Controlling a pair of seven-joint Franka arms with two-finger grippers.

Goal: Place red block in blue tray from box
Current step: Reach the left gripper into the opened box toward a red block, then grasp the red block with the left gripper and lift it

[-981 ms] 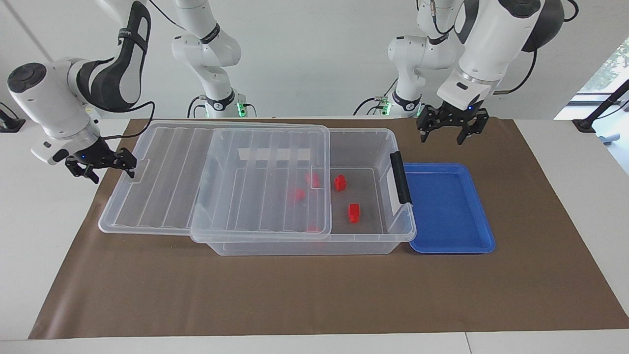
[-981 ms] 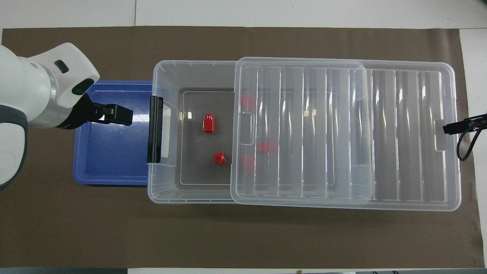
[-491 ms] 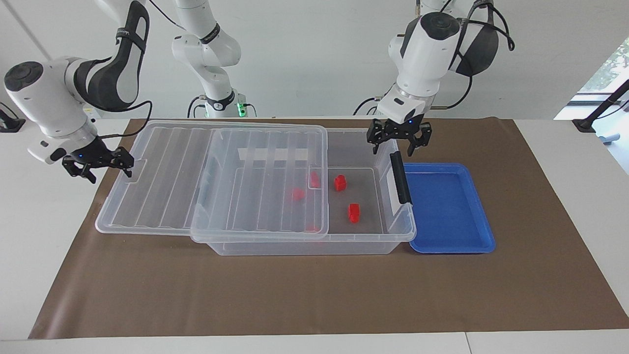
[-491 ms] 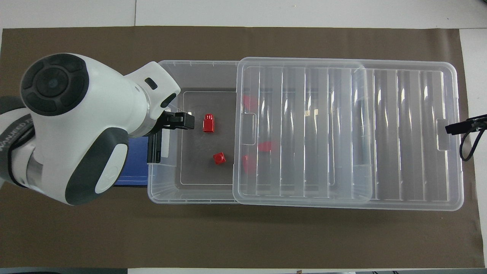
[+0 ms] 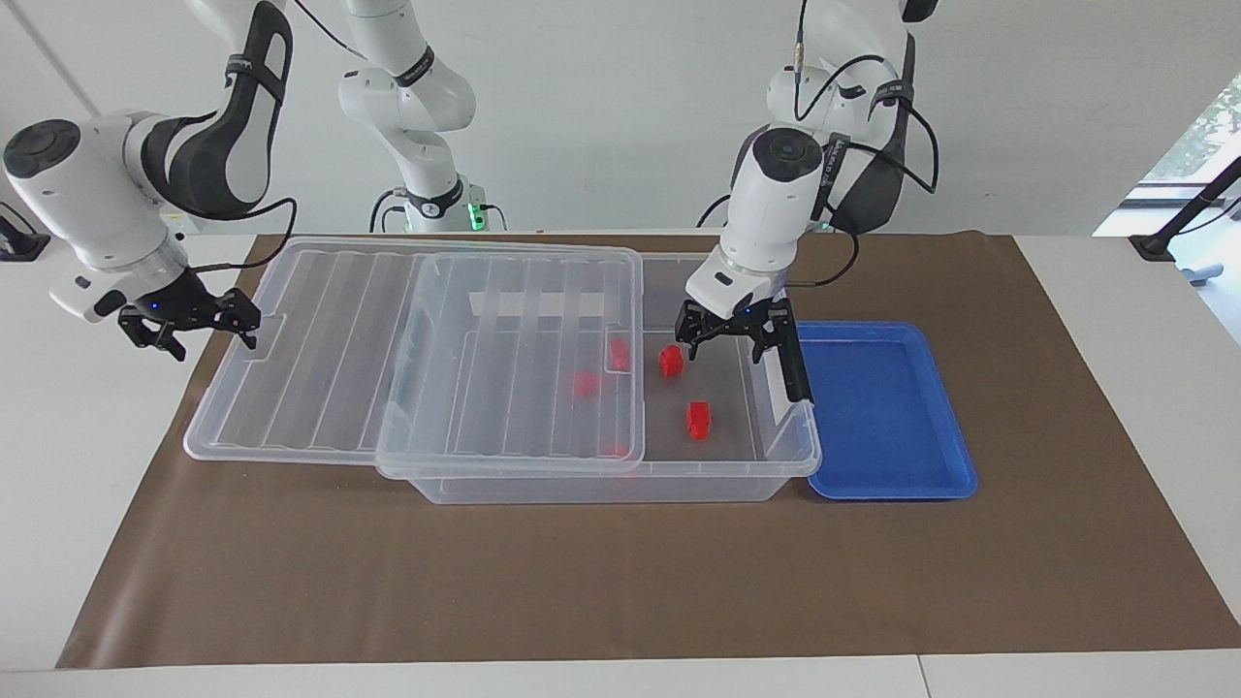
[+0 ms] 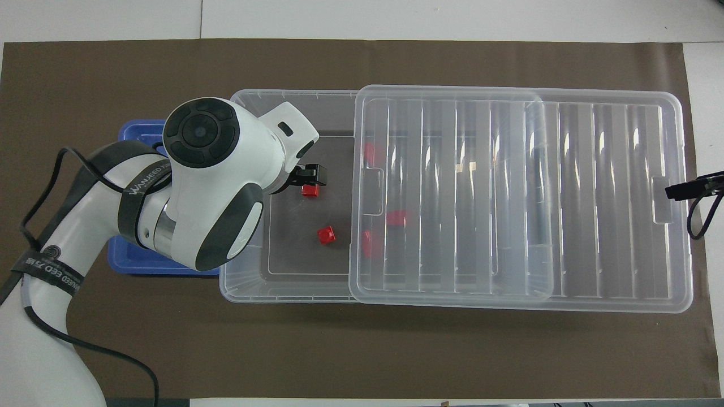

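Note:
The clear box (image 5: 787, 456) (image 6: 243, 285) has its ribbed lid (image 5: 417, 349) (image 6: 520, 198) slid toward the right arm's end, leaving the end by the blue tray (image 5: 882, 407) (image 6: 133, 261) uncovered. Two red blocks lie in the uncovered part (image 5: 670, 361) (image 5: 697, 420) (image 6: 326, 235). More red blocks show blurred under the lid (image 5: 585, 384) (image 6: 396, 217). My left gripper (image 5: 723, 345) (image 6: 308, 176) is open and low inside the box, above the block farther from the robots. My right gripper (image 5: 199, 325) (image 6: 685, 190) stands open at the lid's end tab.
A black clip handle (image 5: 790, 354) sits on the box's end wall, between the left gripper and the tray. My left arm hangs over much of the tray in the overhead view. Brown paper (image 5: 620, 582) covers the table around the box.
My left arm swung from beside the tray over the box wall and dropped into the box above a red block. The lid slid slightly toward the right arm's end, as did the right gripper.

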